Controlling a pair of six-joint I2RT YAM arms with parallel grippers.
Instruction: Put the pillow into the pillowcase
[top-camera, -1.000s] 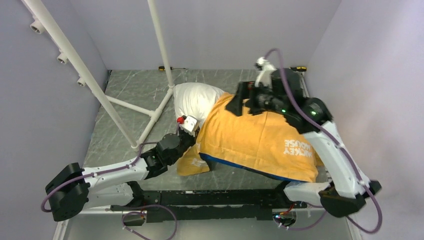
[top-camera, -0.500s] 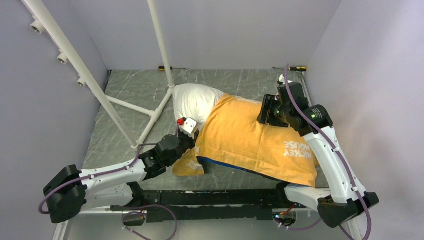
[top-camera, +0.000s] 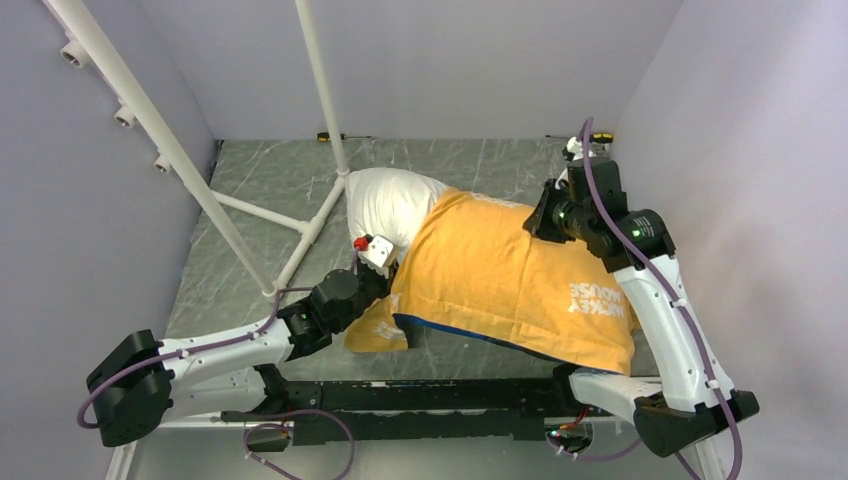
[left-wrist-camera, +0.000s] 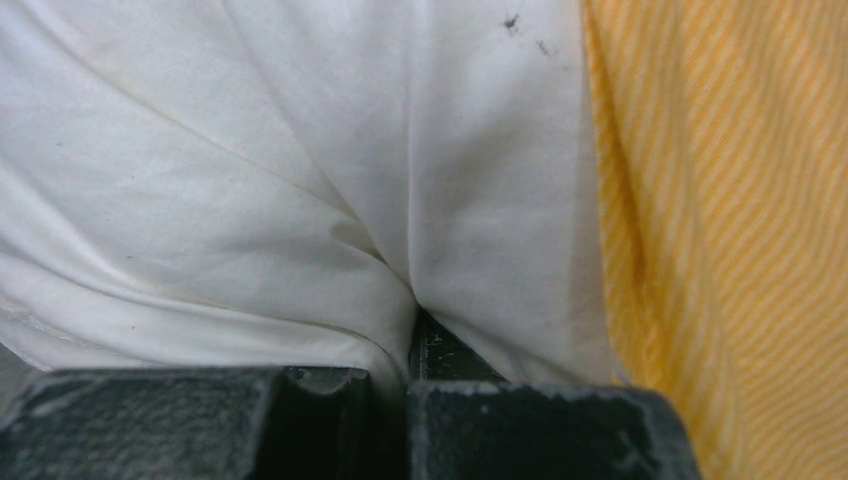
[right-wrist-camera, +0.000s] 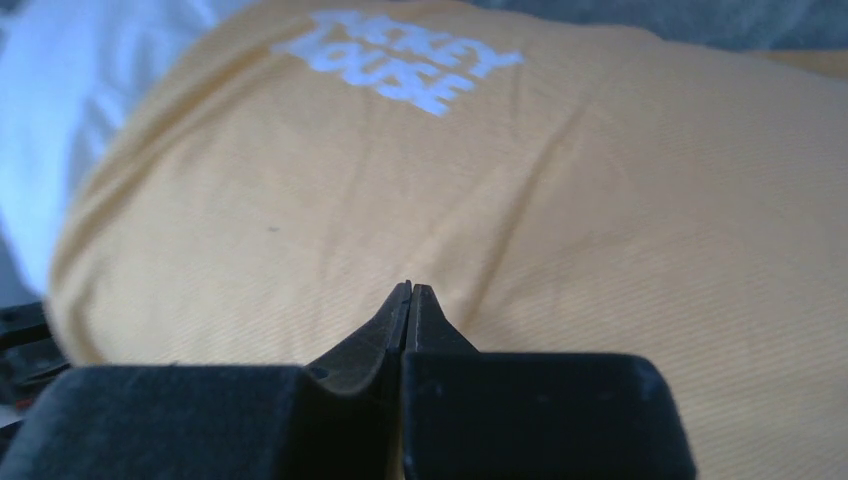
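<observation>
- Yellow-orange pillowcase (top-camera: 510, 285) covers most of the pillow (top-camera: 385, 200) on the grey surface (top-camera: 260, 190); only the white far-left end sticks out.
- Left claw (left-wrist-camera: 410, 370) is grasping white pillow cloth beside the case's mouth.
- Right claw (right-wrist-camera: 410, 300) is clenched, seemingly empty, over the case.
- Left to do, I think: cover that end.

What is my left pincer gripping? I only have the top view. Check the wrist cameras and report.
Observer: The left pincer is shut on a white fold of the pillow; the pillowcase edge lies beside it, outside the grip.
Operator: Now the right pincer. Open or shut?
Observer: The right pincer is shut, tips touching, above the pillowcase's yellow side.
Operator: Say whether it caught cloth.
Observer: No cloth shows bunched between its tips; I cannot be sure.
</observation>
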